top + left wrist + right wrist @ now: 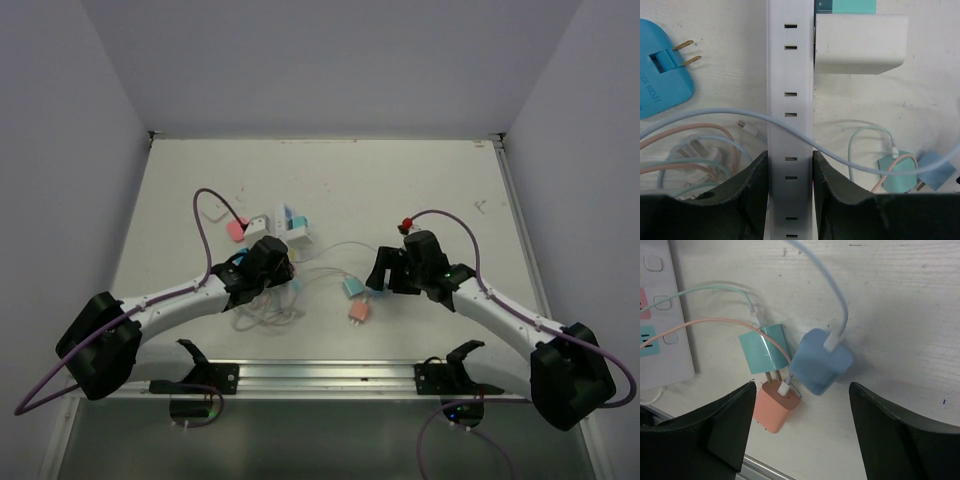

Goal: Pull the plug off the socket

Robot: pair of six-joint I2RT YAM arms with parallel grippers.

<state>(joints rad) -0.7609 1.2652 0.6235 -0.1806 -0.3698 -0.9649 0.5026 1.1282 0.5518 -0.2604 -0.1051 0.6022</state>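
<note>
Socket [790,70] stands on its long narrow edge on the table [420,190], left of centre, under the left arm. In the left wrist view it runs straight up the middle, with slot pairs down its face. Left claw [790,161] is narrow and clamped on it, one finger pressed to each long side near one end. White cube [860,44] butts against one long side of the socket further along; cannot tell whether its prongs are in. Blue adapter [660,75] lies apart on the other side, prongs bare. Thin cables [705,142] in pink, mint and pale blue loop over the table, and a pale blue one crosses over the socket. Right claw [802,387] is spread wide and grips nothing. It hovers over three small plugs bunched together on the table: blue plug [821,361], teal plug [762,347] and salmon plug [776,407], each with its cable attached. All three lie off the socket, beside it, prongs free.
</note>
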